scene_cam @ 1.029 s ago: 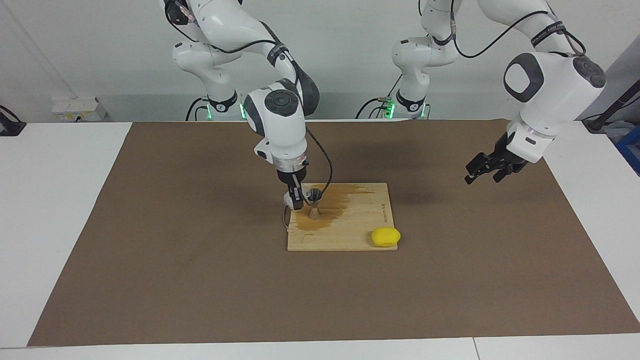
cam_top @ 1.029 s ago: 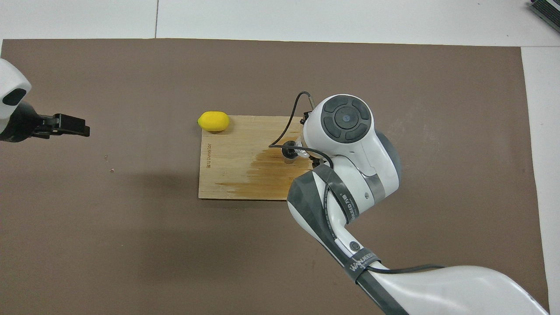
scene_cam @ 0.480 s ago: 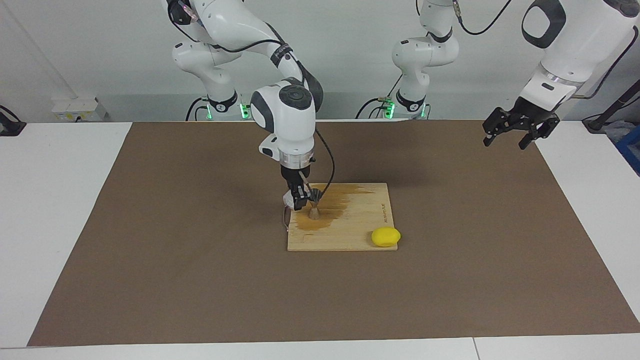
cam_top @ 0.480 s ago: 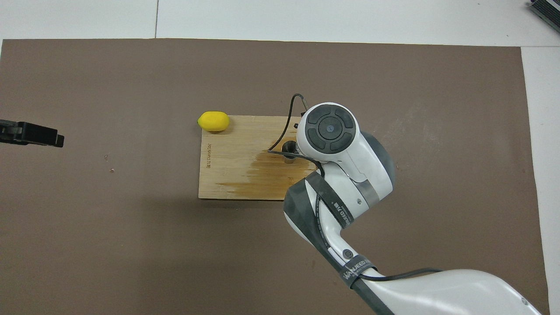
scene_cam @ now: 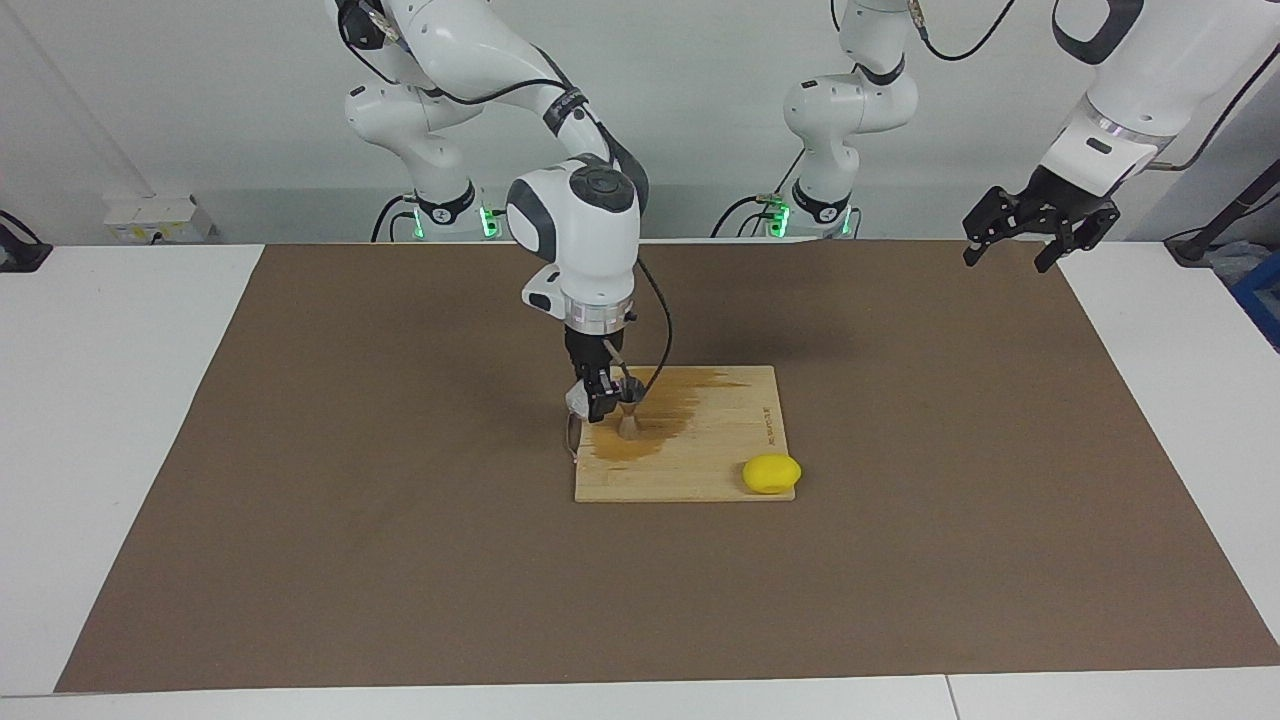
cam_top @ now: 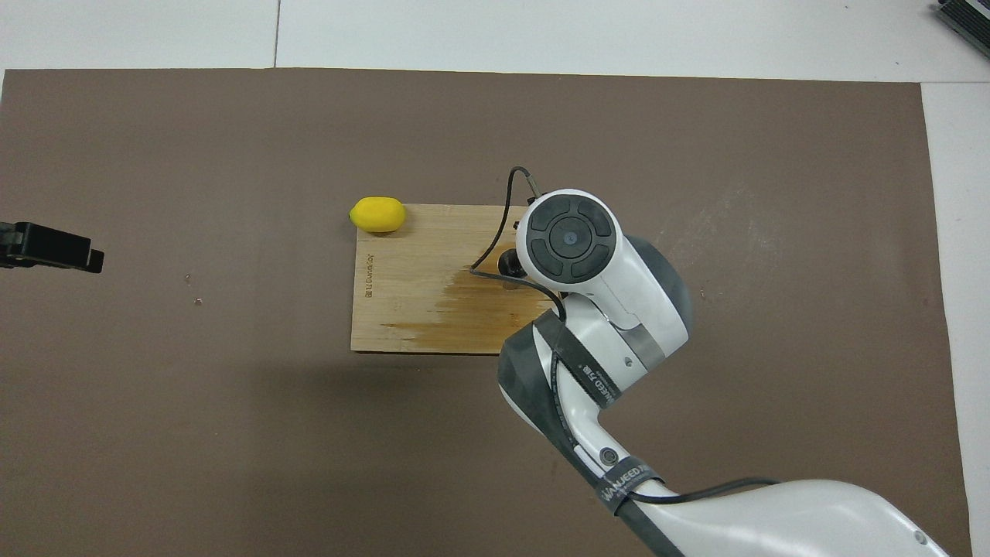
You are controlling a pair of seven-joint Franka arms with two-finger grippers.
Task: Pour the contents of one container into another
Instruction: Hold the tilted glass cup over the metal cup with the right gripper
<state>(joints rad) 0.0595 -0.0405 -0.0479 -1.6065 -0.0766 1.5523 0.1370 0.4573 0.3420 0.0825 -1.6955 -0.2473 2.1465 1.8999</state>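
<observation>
The grey steel jigger (scene_cam: 628,424) stands upright on a wooden board (scene_cam: 700,465), in a dark wet stain. My right gripper (scene_cam: 598,398) hangs straight down right beside the jigger's upper cone and is shut on the small clear glass cup (scene_cam: 577,400), held just above the board's edge at the jigger's rim height. In the overhead view the right wrist covers the cup, and only part of the jigger (cam_top: 506,265) shows. My left gripper (scene_cam: 1008,256) is open and empty, raised high over the mat's edge at the left arm's end, and also shows in the overhead view (cam_top: 73,256).
A yellow lemon (scene_cam: 771,473) lies at the board's corner farthest from the robots, toward the left arm's end; it also shows in the overhead view (cam_top: 377,214). A brown mat (scene_cam: 400,560) covers the table. A thin cable loops beside the right gripper.
My left arm has lifted and drawn back toward its own end of the table. My right wrist has shifted slightly over the jigger while holding the cup.
</observation>
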